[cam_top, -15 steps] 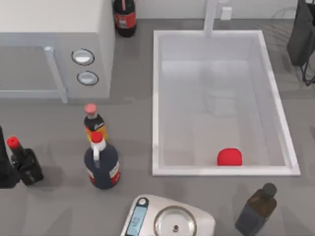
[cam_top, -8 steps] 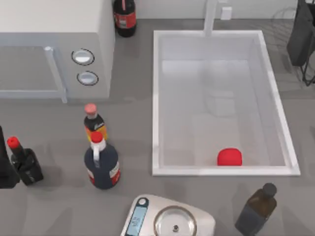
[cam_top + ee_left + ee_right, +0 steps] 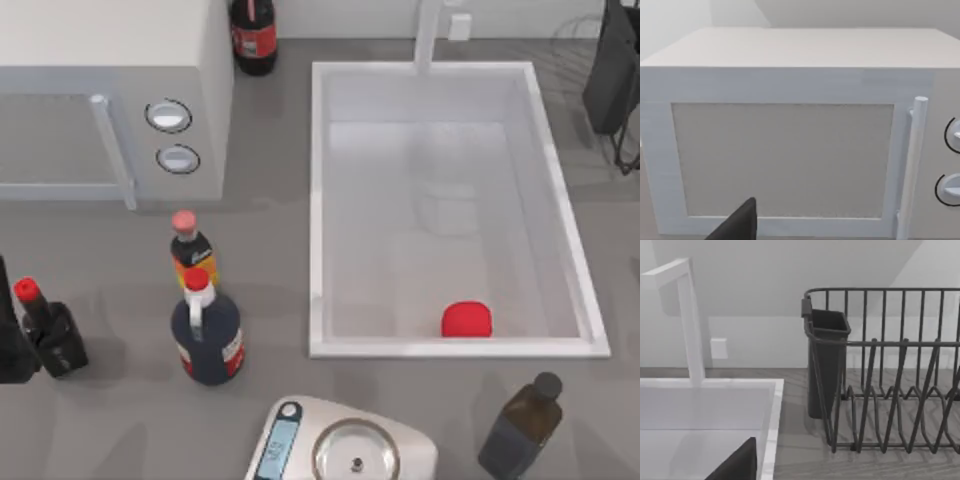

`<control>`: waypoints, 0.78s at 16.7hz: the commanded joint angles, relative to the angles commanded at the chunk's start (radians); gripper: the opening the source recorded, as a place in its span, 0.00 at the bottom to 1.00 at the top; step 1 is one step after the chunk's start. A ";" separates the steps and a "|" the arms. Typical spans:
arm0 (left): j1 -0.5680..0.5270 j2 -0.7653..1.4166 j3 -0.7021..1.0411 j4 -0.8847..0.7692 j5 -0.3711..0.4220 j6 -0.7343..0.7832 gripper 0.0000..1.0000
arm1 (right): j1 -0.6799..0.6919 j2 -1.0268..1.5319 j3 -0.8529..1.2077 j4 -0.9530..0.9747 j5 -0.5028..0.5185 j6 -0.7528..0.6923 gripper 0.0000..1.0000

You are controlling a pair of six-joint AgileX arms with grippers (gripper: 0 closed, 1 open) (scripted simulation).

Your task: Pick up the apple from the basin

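At the near edge of the desk stood a kitchen scale (image 3: 345, 452) and a dark bottle (image 3: 521, 425). Just beyond, the apple (image 3: 467, 319) lay on the floor of the basin (image 3: 316, 200), against its near wall, about midway along. It looked smooth, round and stiff, probably slippery, so I would grip it across the widest middle. For both tools, I cannot tell their state.

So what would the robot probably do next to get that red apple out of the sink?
Probably swing the right arm over the basin toward its near wall, where the apple lies untouched. The right wrist view faces the faucet and dish rack, so that arm seems nearer; the left faces the microwave.
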 joint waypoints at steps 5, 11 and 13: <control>0.000 0.000 0.000 0.000 0.000 0.000 1.00 | 0.000 0.000 0.000 0.000 0.000 0.000 1.00; 0.000 0.000 0.000 0.000 0.000 0.000 1.00 | 0.009 0.031 0.029 -0.020 0.000 0.009 1.00; 0.000 0.000 0.000 0.000 0.000 0.000 1.00 | 0.030 0.104 0.095 -0.065 0.000 0.031 1.00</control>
